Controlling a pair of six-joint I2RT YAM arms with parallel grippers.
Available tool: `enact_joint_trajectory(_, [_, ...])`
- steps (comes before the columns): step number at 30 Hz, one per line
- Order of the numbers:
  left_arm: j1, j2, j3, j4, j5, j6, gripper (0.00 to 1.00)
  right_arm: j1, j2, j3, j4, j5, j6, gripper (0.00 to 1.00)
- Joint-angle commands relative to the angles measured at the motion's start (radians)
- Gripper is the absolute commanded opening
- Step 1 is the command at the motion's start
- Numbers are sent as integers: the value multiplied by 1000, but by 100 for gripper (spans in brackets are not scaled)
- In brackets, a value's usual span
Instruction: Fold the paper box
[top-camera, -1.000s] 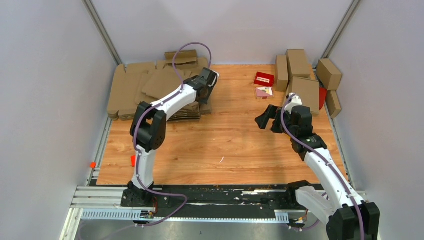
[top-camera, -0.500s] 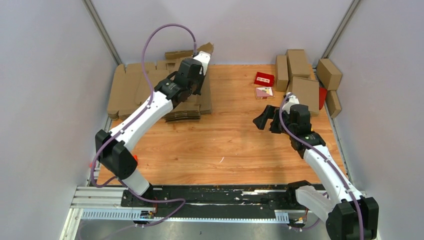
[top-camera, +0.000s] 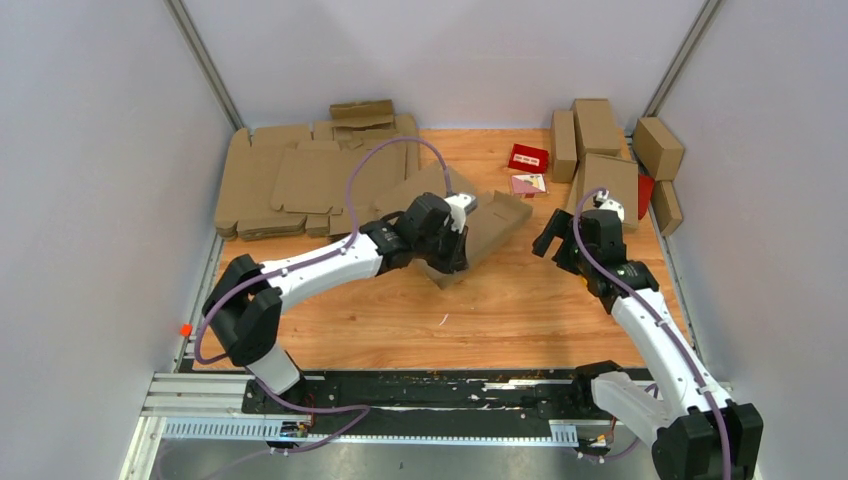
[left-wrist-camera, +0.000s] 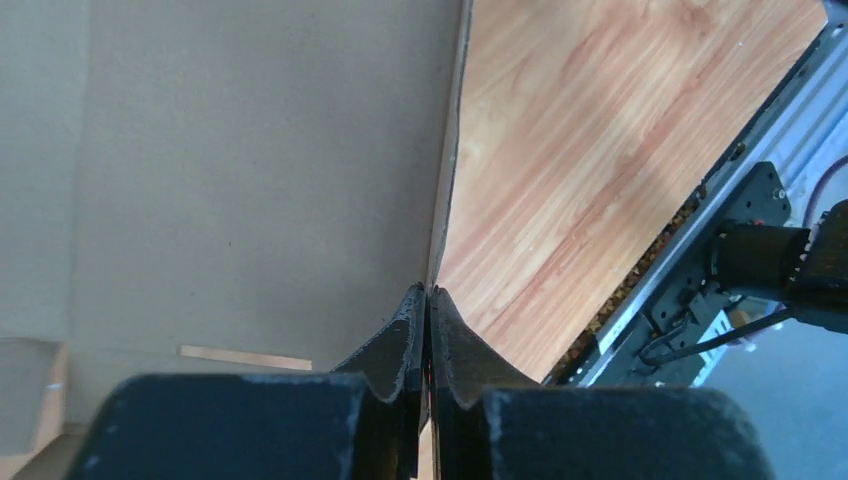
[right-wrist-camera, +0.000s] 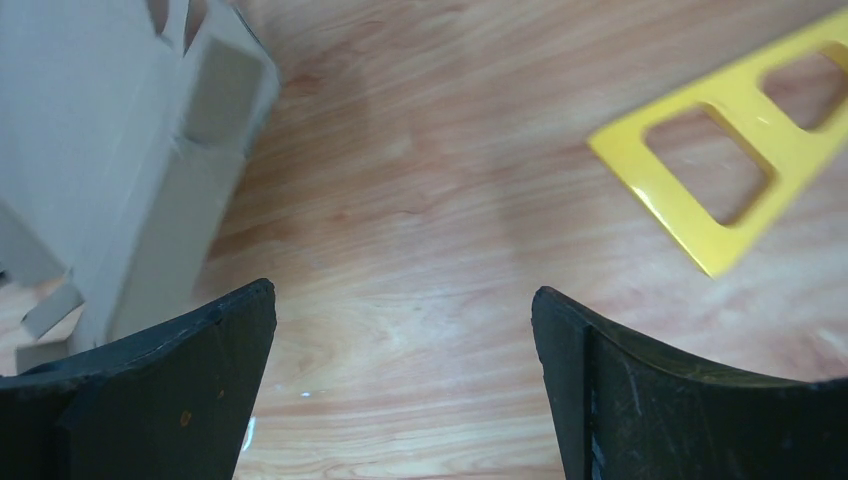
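Observation:
The paper box (top-camera: 492, 222) is a flat brown cardboard blank with flaps, lying tilted near the middle of the table. My left gripper (top-camera: 452, 252) is shut on its near edge. In the left wrist view the fingers (left-wrist-camera: 428, 295) pinch the sheet's edge, and the sheet (left-wrist-camera: 250, 170) fills the left side. My right gripper (top-camera: 552, 240) is open and empty, to the right of the sheet and apart from it. In the right wrist view the gripper (right-wrist-camera: 400, 300) hovers over bare wood, with the sheet's flaps (right-wrist-camera: 110, 150) at upper left.
A pile of flat brown blanks (top-camera: 300, 180) lies at the back left. Several folded brown boxes (top-camera: 600, 150) stand at the back right, with a small red carton (top-camera: 528, 157) beside them. A yellow flat frame (right-wrist-camera: 720, 130) lies on the wood ahead of the right gripper.
My left arm has swung from the pile at the back left to the table's middle, bringing one cardboard sheet with it. The right gripper has shifted slightly to the right.

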Motion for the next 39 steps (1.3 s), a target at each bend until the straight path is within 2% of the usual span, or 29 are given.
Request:
enact_joint_trajectory(1, [2,15,-44,221,66,-140,14,-4,-39,18,-113,183,86,100])
enact_joint_trajectory(3, [1,20,-50,213,73,-129,33,-3,-52,2,-117,182,86,100])
enact_joint_trajectory(5, [1,16,-48,181,68,-108,58,-3,-68,-19,-109,174,89,100])
enact_joint_trajectory(7, [2,-1,-38,132,40,-72,70,-4,-83,-42,-98,161,89,100])
enact_joint_trajectory(10, [7,-57,-28,60,-44,-16,80,-4,-91,-56,-90,119,85,100])
enact_joint_trajectory(13, [55,-112,-37,23,-72,9,82,-4,-87,-61,-89,80,80,100])
enact_joint_trajectory(18, [204,-203,-117,34,-98,18,85,-5,-65,-59,-115,62,72,100])
enact_joint_trajectory(21, [251,-259,-193,68,-256,6,95,-5,-42,-47,-177,60,87,100])
enact_joint_trajectory(23, [277,-291,-280,171,-281,-24,100,-6,-22,-57,-171,27,85,100])
enact_joint_trajectory(26, [318,-309,-375,290,-276,-52,100,-6,-18,-107,-110,-109,92,100])
enact_joint_trajectory(30, [356,-309,-414,307,-287,-17,100,-6,-42,-194,20,-258,120,100])
enact_joint_trajectory(35, [418,-312,-476,398,-190,-15,100,-6,-78,-318,187,-322,210,100])
enact_joint_trajectory(39, [465,-269,-473,432,-87,-36,100,-6,-47,-396,327,-385,265,99])
